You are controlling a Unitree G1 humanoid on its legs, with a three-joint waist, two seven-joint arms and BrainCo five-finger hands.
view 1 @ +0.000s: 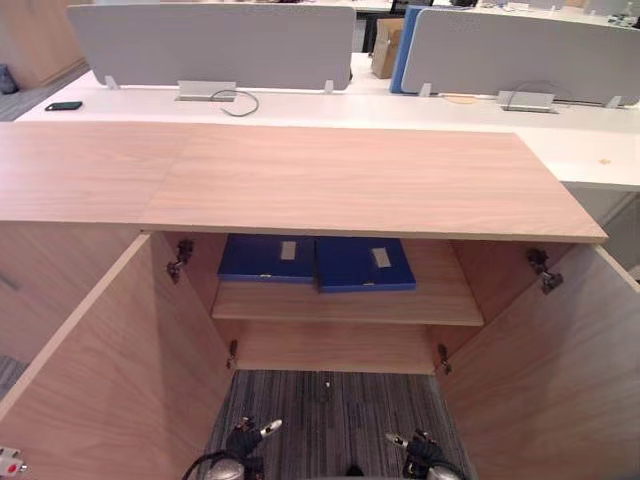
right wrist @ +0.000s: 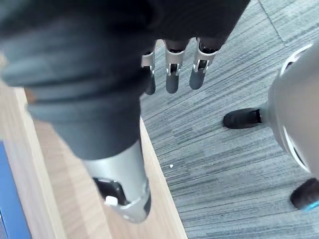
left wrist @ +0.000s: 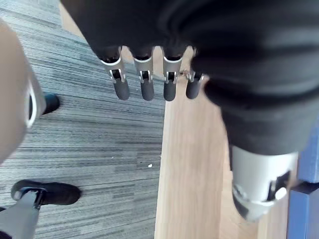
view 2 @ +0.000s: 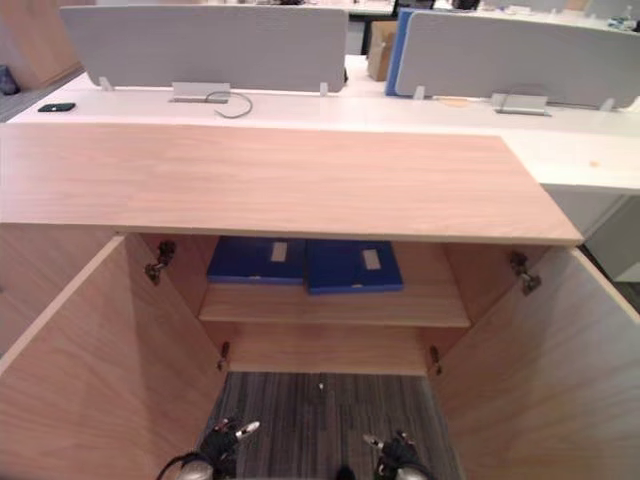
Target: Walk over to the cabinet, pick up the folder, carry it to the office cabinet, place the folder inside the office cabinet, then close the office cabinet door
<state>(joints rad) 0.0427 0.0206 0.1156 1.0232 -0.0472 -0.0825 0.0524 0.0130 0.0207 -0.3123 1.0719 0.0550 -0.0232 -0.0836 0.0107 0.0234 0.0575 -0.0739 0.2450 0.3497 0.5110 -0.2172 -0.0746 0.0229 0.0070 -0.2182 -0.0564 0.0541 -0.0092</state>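
A blue folder [view 1: 365, 264] lies flat beside a second folder [view 1: 265, 258] toward the back edge of the office cabinet's [view 1: 350, 180] shelf [view 1: 350, 302], so the left hand [view 1: 245, 438] and right hand [view 1: 420, 450] hang empty, fingers loosely straight (free, I judge, for the open doors [view 1: 100, 370]).

The cabinet [view 1: 370, 180] is matt wood grain, the folders [view 1: 365, 265] smooth, the carpet [view 1: 300, 420] ribbed.

Our left hand [left wrist: 146, 85] and right hand [right wrist: 172, 77] look alike: a black ribbed cover [left wrist: 239, 59] over back and wrist, silver fingers [left wrist: 119, 82] tipped dark grey, and a stout silver thumb [left wrist: 256, 184].
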